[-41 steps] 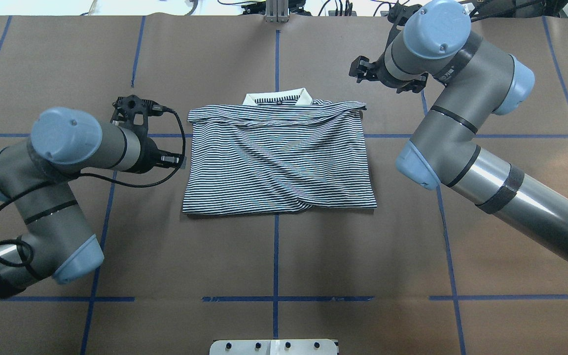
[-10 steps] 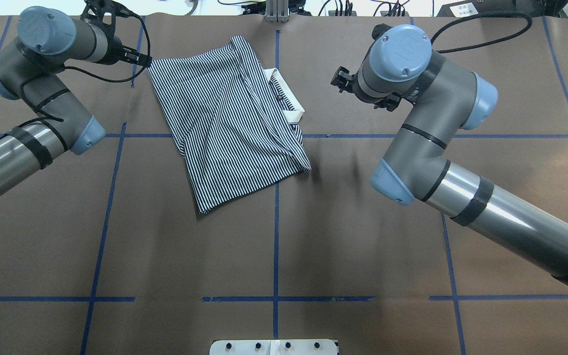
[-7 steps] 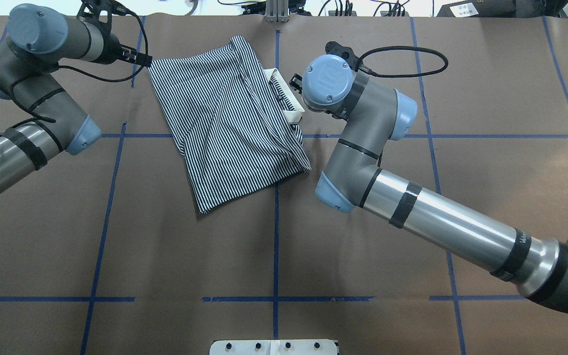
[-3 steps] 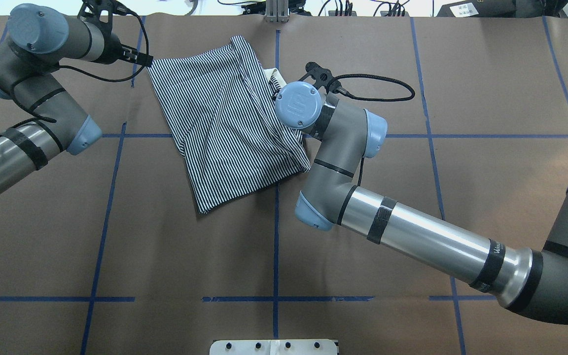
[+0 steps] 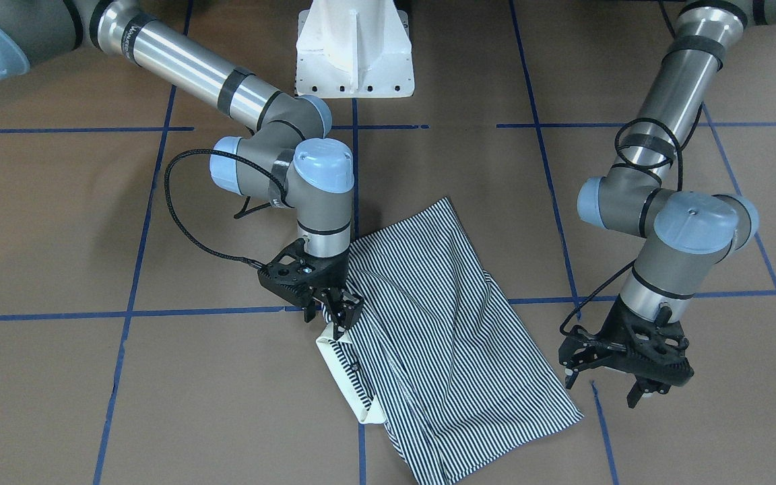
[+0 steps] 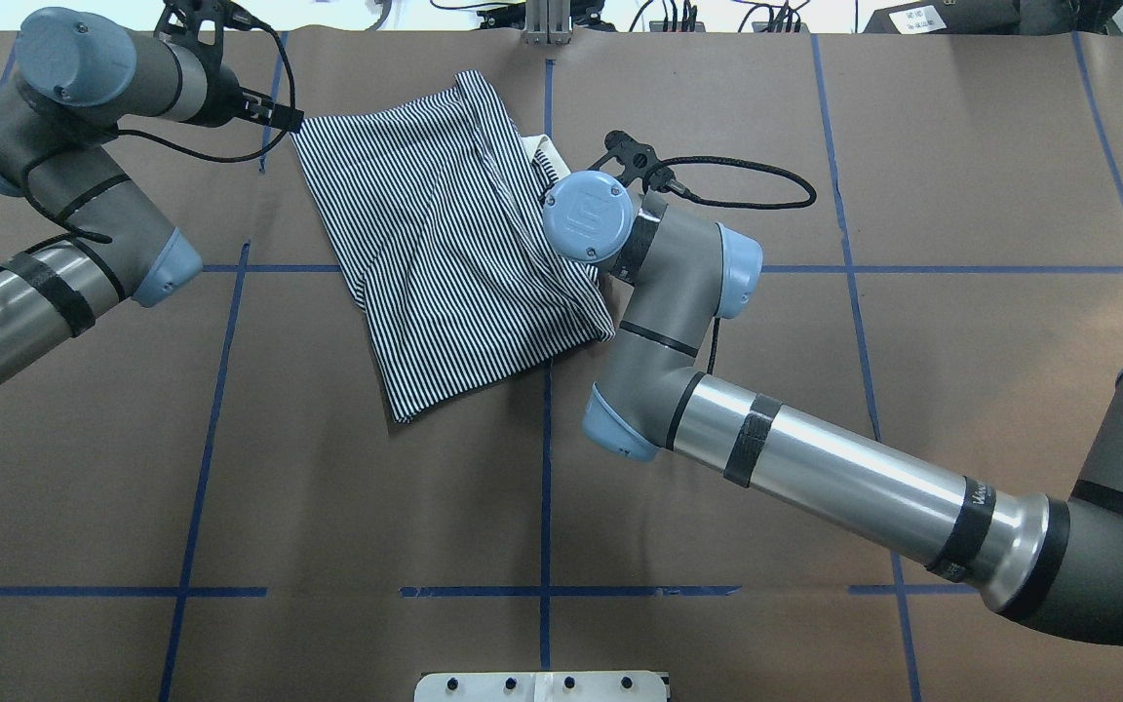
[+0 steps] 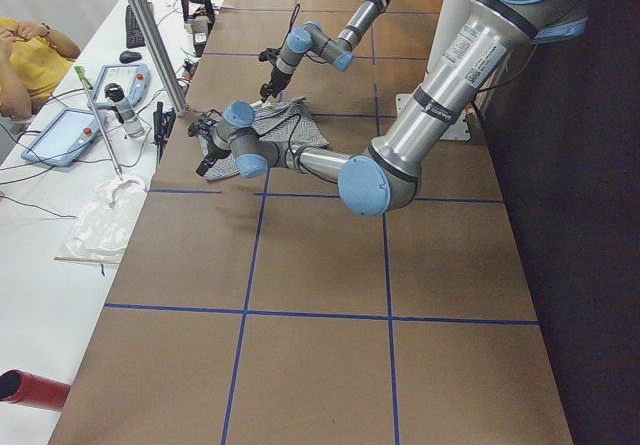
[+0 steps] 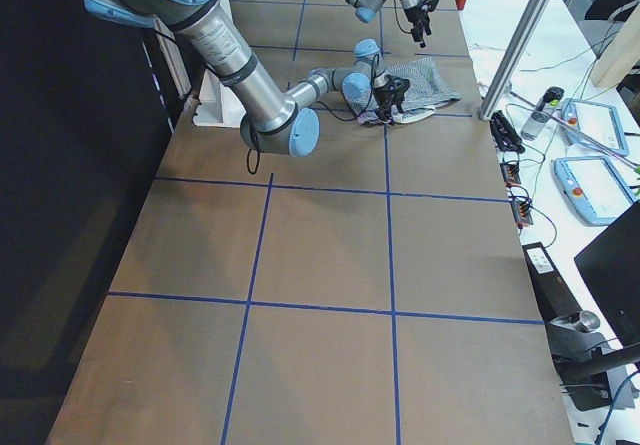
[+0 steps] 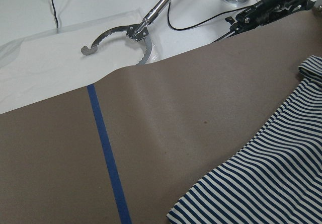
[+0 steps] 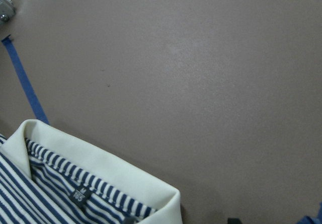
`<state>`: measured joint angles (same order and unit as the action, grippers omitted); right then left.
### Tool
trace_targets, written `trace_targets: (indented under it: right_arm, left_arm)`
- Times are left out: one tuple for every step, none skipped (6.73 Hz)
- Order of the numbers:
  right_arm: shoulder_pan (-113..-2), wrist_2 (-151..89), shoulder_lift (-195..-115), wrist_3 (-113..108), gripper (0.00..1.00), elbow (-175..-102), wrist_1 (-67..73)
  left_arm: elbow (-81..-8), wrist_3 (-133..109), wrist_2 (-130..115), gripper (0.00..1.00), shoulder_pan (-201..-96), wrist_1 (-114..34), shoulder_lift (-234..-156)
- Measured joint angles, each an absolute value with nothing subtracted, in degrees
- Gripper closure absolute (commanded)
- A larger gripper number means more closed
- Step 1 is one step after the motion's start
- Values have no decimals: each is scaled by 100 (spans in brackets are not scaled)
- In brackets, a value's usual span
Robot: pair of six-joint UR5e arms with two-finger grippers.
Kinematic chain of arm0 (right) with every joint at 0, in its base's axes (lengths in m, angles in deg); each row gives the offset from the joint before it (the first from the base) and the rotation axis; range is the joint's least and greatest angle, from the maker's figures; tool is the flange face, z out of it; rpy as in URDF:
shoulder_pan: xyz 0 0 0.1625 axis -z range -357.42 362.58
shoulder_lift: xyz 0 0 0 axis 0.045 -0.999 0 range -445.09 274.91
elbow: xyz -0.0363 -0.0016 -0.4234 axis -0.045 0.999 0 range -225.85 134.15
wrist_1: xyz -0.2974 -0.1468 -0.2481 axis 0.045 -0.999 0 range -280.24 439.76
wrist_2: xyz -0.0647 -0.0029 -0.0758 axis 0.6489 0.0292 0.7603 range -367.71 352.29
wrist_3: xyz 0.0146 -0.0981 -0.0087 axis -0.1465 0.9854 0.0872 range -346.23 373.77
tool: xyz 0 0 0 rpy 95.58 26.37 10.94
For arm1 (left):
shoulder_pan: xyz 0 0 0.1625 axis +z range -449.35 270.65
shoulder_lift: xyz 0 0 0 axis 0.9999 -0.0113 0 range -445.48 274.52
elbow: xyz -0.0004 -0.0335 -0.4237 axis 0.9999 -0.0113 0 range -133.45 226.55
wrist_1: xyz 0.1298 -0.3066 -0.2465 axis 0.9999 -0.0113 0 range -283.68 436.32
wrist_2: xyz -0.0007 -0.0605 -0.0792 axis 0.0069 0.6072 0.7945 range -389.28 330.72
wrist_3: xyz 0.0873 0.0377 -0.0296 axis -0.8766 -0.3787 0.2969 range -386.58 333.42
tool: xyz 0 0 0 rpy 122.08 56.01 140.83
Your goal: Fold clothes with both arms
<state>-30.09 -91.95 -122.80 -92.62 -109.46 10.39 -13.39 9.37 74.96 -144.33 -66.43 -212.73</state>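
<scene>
Closing in: the grey metal right arm with light blue joint caps has swung in from the upper right of the overhead frame. Its black two-finger tool is now at the cream collar of the folded navy-and-white striped polo shirt. The shirt lies skewed at upper centre of the brown paper-covered desk. Whether those fingers have clamped on cloth cannot be told. The left tool waits, fingers apart, beside the shirt's upper-left corner. A two-armed grasp for the next fold looks close.
</scene>
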Motion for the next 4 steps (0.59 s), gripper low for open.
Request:
trace_targets:
  right_arm:
    - [-3000,-9186,-12280,-9315,68,-10929,1043]
    - [-2998,-9184,-12274,-9396,92,-10922,1047]
    - [-2995,-9183,-12268,-9527,100,-10920,1052]
    - [-2995,-9182,-12239,-9710,100,-10910,1058]
  left_arm:
    - [-1339,937,7496,0,-14434,-6647,-21269]
    - [-1348,937,7496,0,-14436,-6649,-21264]
    - [-1373,935,7496,0,-14437,-6649,-21252]
    - [-1411,931,7496,0,-14437,-6650,-21234]
